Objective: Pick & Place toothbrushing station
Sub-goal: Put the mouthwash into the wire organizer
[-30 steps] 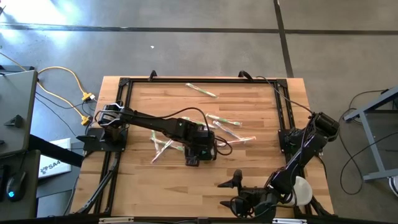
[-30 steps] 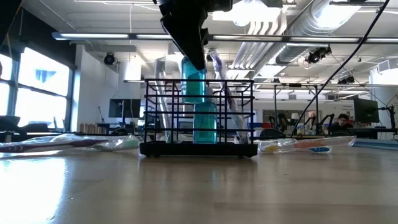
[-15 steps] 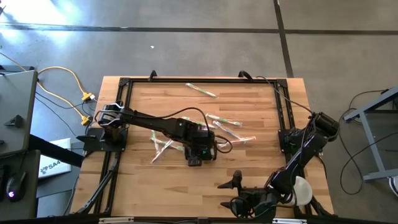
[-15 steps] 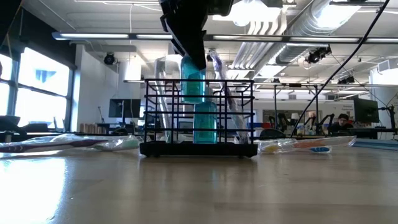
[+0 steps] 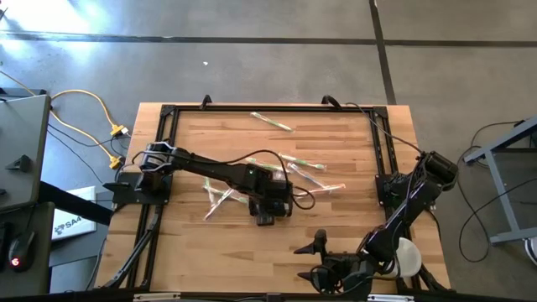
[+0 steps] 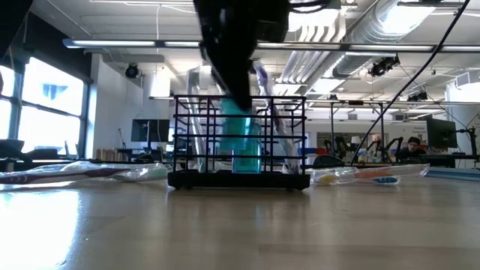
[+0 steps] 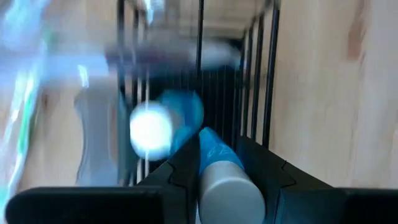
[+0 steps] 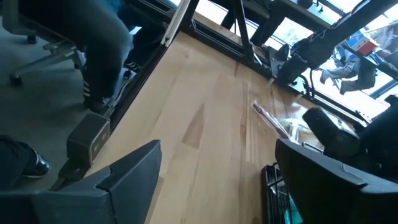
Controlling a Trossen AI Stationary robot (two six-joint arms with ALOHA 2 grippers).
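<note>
Caddy [image 6: 240, 142] mid-table; left gripper [image 7: 221, 168] clamps teal tube [image 7: 217, 158] inside.

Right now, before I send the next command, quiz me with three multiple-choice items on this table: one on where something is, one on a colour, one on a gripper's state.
1. Where is the black wire-mesh caddy?
A. On the wooden tabletop, under the left gripper
B. At the table's far edge
C. Held in the air by the right gripper

2. What colour is the tube-shaped item between the left gripper's fingers?
A. Red
B. Teal blue
C. Yellow

3. How does the right gripper stand?
A. Shut on a toothbrush
B. Shut on the caddy
C. Open, holding nothing

Answers:
1 A: the low view shows the caddy resting on the table, with the left arm reaching down into it.
2 B: the left wrist view shows a teal tube between the dark fingers.
3 C: the right wrist view shows its fingers spread apart over bare wood at the near edge.
</note>
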